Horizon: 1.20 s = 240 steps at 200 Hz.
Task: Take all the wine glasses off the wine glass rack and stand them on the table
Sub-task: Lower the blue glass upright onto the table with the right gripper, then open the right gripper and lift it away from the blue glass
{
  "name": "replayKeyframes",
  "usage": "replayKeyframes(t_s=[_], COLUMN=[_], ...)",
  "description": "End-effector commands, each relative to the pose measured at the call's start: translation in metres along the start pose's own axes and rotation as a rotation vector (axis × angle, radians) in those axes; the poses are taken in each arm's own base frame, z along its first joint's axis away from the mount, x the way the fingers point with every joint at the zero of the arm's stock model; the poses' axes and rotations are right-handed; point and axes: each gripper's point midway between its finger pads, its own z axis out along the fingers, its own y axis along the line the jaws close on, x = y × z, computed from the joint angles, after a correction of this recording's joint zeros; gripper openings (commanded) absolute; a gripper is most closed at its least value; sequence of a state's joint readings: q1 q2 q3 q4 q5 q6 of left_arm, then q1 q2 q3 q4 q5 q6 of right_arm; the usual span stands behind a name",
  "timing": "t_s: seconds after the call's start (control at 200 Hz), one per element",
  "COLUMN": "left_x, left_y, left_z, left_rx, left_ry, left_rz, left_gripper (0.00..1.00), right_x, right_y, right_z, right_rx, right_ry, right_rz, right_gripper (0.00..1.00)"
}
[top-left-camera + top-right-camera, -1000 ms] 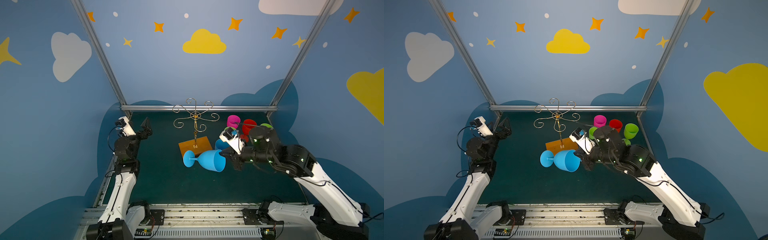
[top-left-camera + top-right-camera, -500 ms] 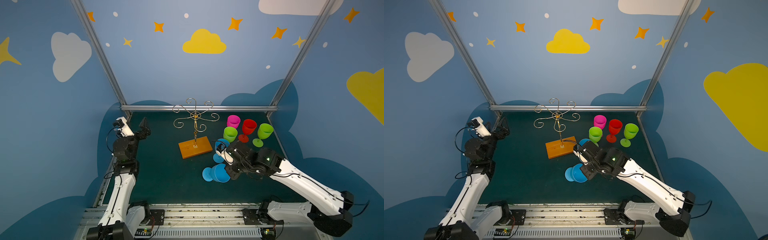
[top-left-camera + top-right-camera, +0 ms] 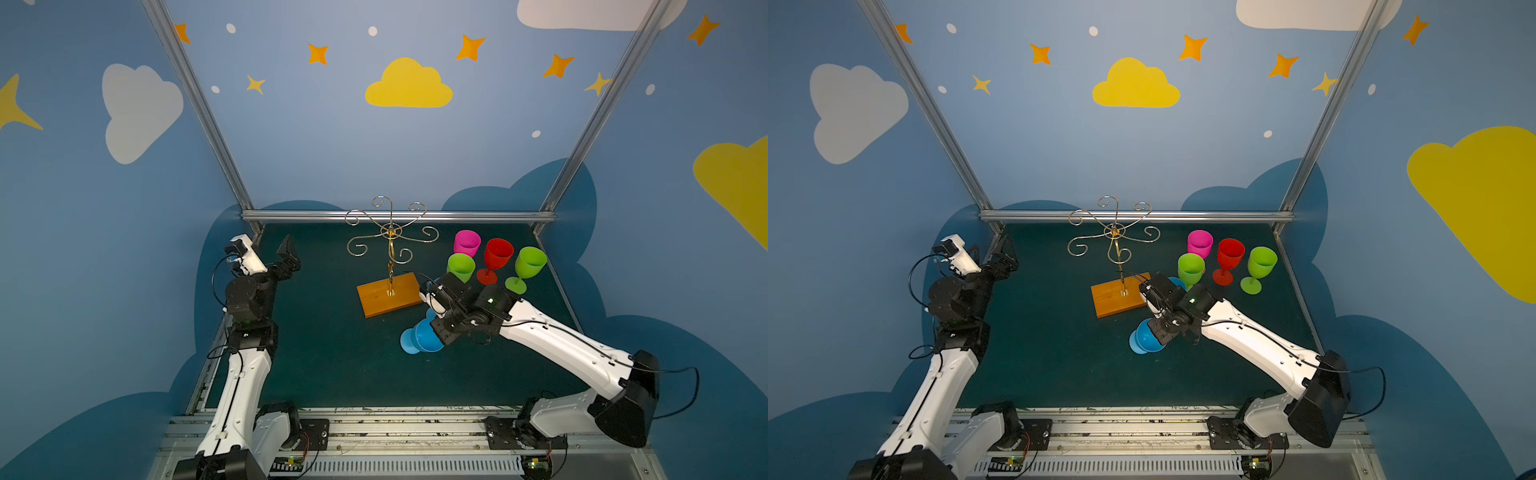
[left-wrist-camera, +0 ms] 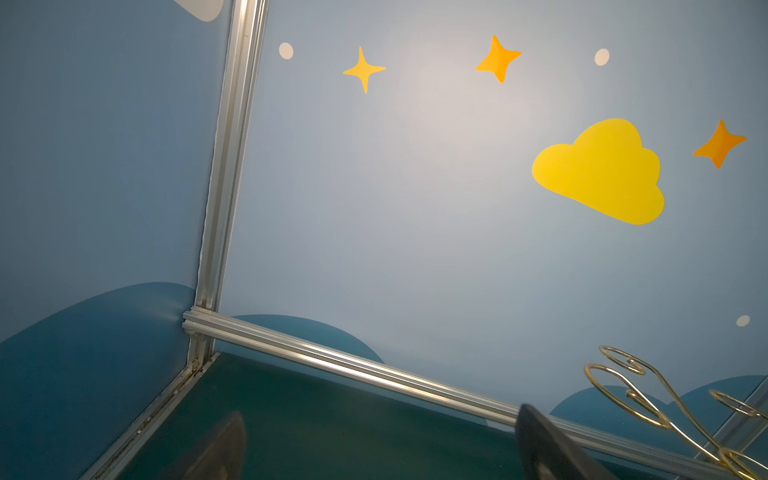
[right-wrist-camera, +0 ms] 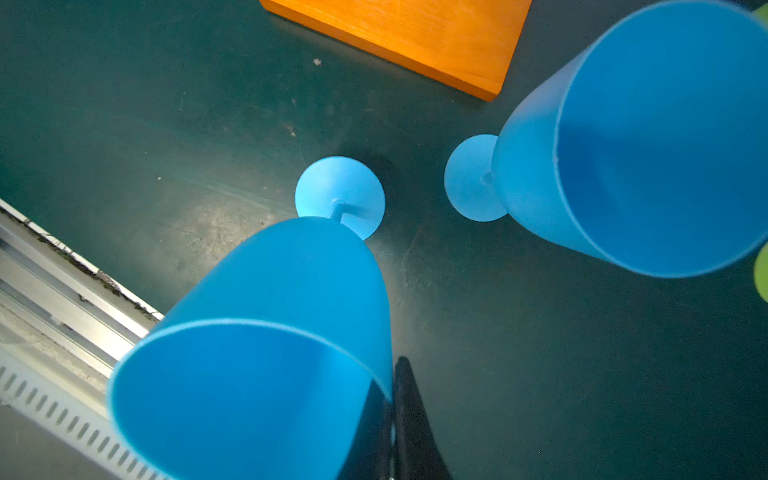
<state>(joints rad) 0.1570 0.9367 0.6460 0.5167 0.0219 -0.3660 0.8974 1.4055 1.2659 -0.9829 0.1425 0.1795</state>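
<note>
The wine glass rack [image 3: 390, 249] [image 3: 1116, 241] is a gold wire stand on an orange-brown wooden base [image 3: 388, 294] [image 5: 415, 37]; nothing hangs from its curled arms. My right gripper [image 5: 392, 378] is shut on the rim of a blue wine glass [image 3: 420, 338] [image 3: 1145, 337] [image 5: 270, 332], one finger inside the bowl and one outside. The glass is tilted, its foot [image 5: 340, 195] low over the mat just in front and to the right of the base. My left gripper [image 3: 286, 257] [image 4: 382, 440] is open and holds nothing, near the back left corner.
A second blue glass [image 5: 644, 145] stands upright beside the base, mostly hidden under my right wrist in both top views. Pink [image 3: 467, 243], red [image 3: 498, 253] and two green glasses [image 3: 461, 266] [image 3: 530, 262] stand at the back right. The metal front rail [image 5: 62, 316] is close.
My right arm has carried the blue glass from high up in front of the rack down towards the mat, right of the base. The left arm has hardly moved.
</note>
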Motion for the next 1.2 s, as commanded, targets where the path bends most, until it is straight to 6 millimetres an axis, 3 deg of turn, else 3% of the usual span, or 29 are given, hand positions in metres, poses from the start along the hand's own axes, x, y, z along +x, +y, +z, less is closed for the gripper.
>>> replayKeyframes(t_s=[0.0,0.065,0.23,0.365,0.526,0.696,0.846,0.966,1.086,1.196], left_x=[-0.002,-0.002,-0.001,-0.001,0.0,0.004,0.011,0.016,0.033,0.063], left_y=[0.003,0.004,0.005,0.005,0.007,0.007,0.011,0.011,0.007,0.005], left_z=[-0.002,-0.002,-0.001,-0.001,-0.001,0.0,0.002,0.005,0.011,0.019], left_rx=[-0.017,-0.02,-0.022,-0.027,-0.031,-0.032,-0.041,-0.04,-0.014,-0.008], left_ry=[-0.009,-0.008,-0.005,-0.004,0.0,0.007,0.025,0.039,0.084,0.155], left_rz=[0.01,0.011,0.013,0.018,0.024,0.022,0.026,0.03,0.071,0.098], left_gripper=[0.99,0.99,0.99,0.99,0.99,0.99,0.99,0.99,0.99,0.99], right_x=[-0.011,-0.012,-0.015,-0.026,-0.041,-0.056,-0.057,-0.054,-0.035,-0.018], right_y=[0.005,0.007,0.007,0.01,0.005,-0.006,-0.038,-0.077,-0.133,-0.177], right_z=[-0.002,0.001,0.0,-0.007,-0.03,-0.075,-0.114,-0.131,-0.127,-0.103], right_rx=[-0.038,-0.053,-0.052,-0.079,-0.095,-0.101,-0.037,0.08,0.255,0.369], right_ry=[-0.004,0.019,0.097,0.058,-0.049,-0.262,-0.512,-0.739,-0.825,-0.835], right_rz=[0.031,0.034,0.095,0.094,0.099,0.053,0.104,0.168,0.307,0.416], right_gripper=[0.0,0.0,0.19,0.33,0.52,0.73,0.84,0.89,0.92,0.91])
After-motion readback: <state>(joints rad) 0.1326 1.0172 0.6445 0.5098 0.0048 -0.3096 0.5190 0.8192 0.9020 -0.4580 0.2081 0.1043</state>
